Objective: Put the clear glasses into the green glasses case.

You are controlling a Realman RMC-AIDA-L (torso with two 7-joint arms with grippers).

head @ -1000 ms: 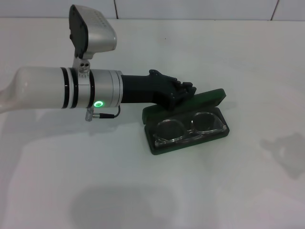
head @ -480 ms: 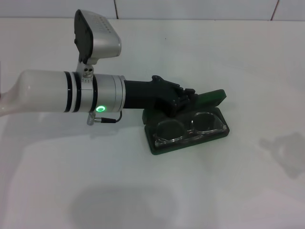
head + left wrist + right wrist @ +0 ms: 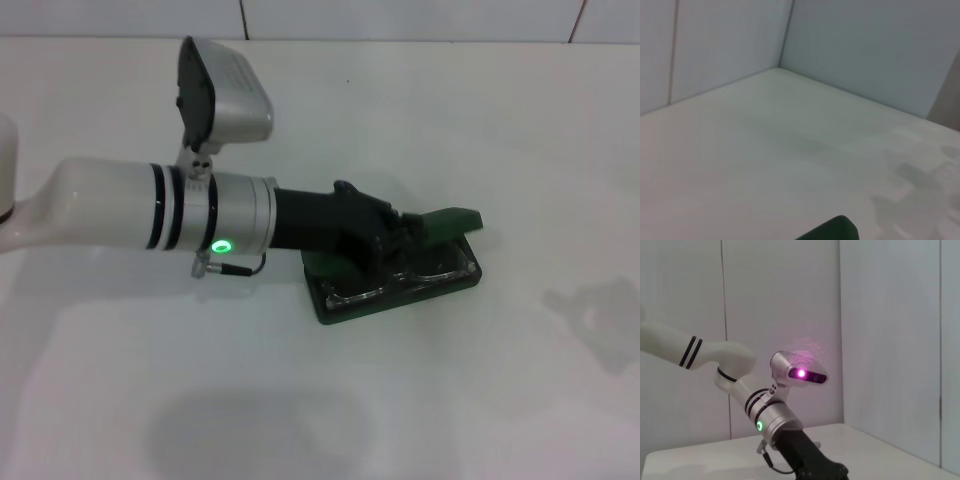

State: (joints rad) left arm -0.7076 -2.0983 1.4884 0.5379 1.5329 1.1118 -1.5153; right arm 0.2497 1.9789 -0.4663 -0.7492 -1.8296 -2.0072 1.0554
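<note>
clear glasses (image 3: 400, 282) lie inside the green glasses case (image 3: 345, 303) on the white table (image 3: 300, 400), lenses showing at the near edge of the tray. over them the left gripper (image 3: 400, 235) presses on the lid, which is tilted low over the tray; whether its fingers are spread or closed cannot be told. farther back, the lid's corner (image 3: 832, 231) shows in the left wrist view.
</note>
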